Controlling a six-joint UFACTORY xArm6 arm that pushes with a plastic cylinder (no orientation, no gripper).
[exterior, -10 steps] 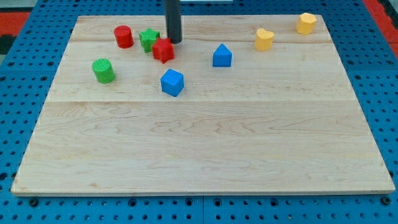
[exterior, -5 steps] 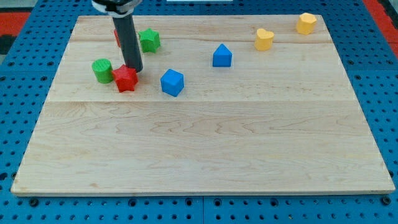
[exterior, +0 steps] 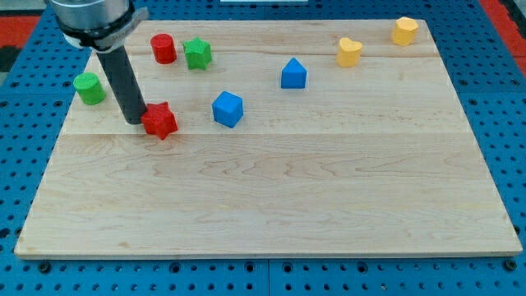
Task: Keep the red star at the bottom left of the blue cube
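The red star [exterior: 160, 121] lies on the wooden board, to the left of and slightly below the blue cube [exterior: 228, 108], with a gap between them. My tip [exterior: 134, 121] stands just left of the red star, touching or nearly touching its left side. The dark rod rises from there toward the view's top left.
A green cylinder [exterior: 89, 87] sits near the board's left edge. A red cylinder [exterior: 163, 48] and a green star [exterior: 197, 54] are at the top left. A blue house-shaped block [exterior: 293, 74] is at top middle. Two yellow blocks [exterior: 349, 51] [exterior: 404, 30] are at top right.
The rod moved left and down, now standing on the red star's left side. The red star slid down-left, then settled slightly lower. The green cylinder was pushed left and up.
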